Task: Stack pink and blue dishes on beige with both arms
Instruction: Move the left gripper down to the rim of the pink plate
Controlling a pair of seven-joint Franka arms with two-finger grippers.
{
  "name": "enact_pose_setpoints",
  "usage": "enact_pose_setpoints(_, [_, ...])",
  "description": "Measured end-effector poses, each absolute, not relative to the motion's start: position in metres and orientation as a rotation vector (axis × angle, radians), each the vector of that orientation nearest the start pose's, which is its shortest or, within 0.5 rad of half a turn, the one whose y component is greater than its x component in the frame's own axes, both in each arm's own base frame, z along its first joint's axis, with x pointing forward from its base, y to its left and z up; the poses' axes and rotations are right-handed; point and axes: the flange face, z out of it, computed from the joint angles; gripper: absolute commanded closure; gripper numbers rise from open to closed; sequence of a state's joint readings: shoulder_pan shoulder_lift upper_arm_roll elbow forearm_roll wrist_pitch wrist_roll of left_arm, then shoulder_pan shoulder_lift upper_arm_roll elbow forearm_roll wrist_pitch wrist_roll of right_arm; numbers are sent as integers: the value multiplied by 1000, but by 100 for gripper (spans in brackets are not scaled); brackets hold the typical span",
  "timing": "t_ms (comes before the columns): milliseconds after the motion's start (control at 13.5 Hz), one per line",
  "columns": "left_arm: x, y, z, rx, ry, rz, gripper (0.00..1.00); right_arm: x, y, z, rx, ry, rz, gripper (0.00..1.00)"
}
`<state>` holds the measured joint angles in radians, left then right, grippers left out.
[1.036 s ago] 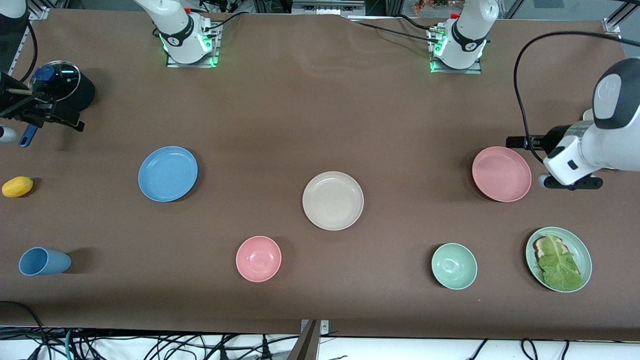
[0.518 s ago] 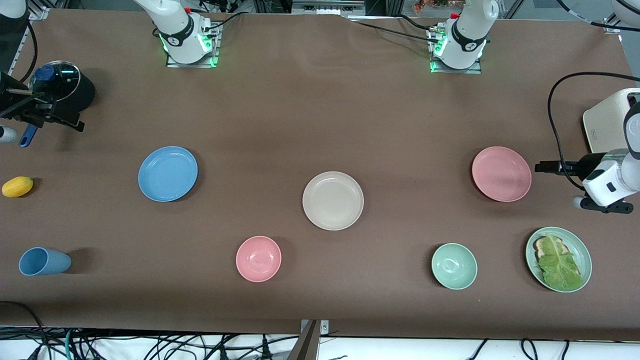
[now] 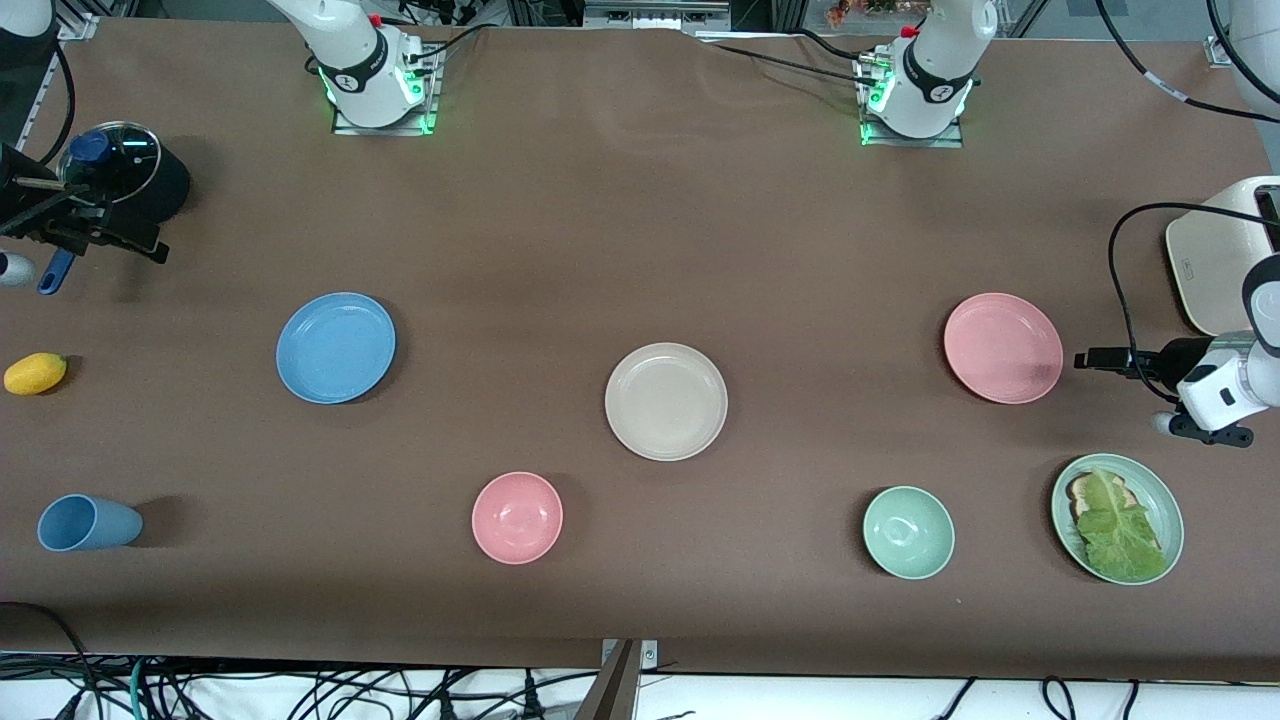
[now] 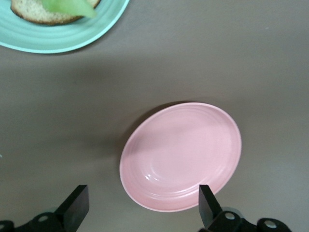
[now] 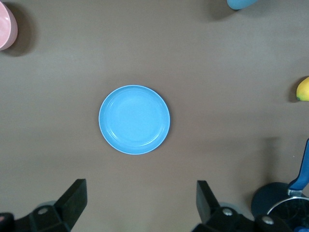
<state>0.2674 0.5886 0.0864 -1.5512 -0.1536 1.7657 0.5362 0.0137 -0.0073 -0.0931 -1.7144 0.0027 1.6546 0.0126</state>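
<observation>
The beige plate lies at the table's middle. The blue plate lies toward the right arm's end, and the pink plate toward the left arm's end. My left gripper hangs low just beside the pink plate, at that plate's table-end side. In the left wrist view the left gripper is open and empty, with the pink plate's near rim showing between its fingertips. My right gripper is open and empty, high over the table, and the blue plate shows well ahead of it.
A pink bowl, a green bowl and a green plate with bread and lettuce sit nearer the front camera. At the right arm's end are a blue cup, a yellow fruit and a lidded black pot. A cream appliance stands by the left arm.
The left arm's hand has come down and drifted toward its end of the table and nearer the front camera. The right arm and all dishes have stayed put.
</observation>
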Motion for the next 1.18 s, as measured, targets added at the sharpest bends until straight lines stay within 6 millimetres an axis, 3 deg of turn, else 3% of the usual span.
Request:
enact_pose_setpoints(370, [615,227,238,-3399,284,452,0,552,-44,568,-3132,145,82,0])
enact_pose_setpoints(888, [590,229,190,-3448,308,368,2,552,-44,568,-3132,146,83,0])
enact_pose_setpoints(962, [587,228,185,-3449,304,363,9,552,-44,568,-3132,146,83,0])
enact_pose_setpoints(1036, [585,228,181,-3452,299,354,27,552,-44,568,-3132,146,83,0])
enact_pose_setpoints(1183, [579,229,173,-3466,318,318,72,552,-44,568,-3132,146,83,0])
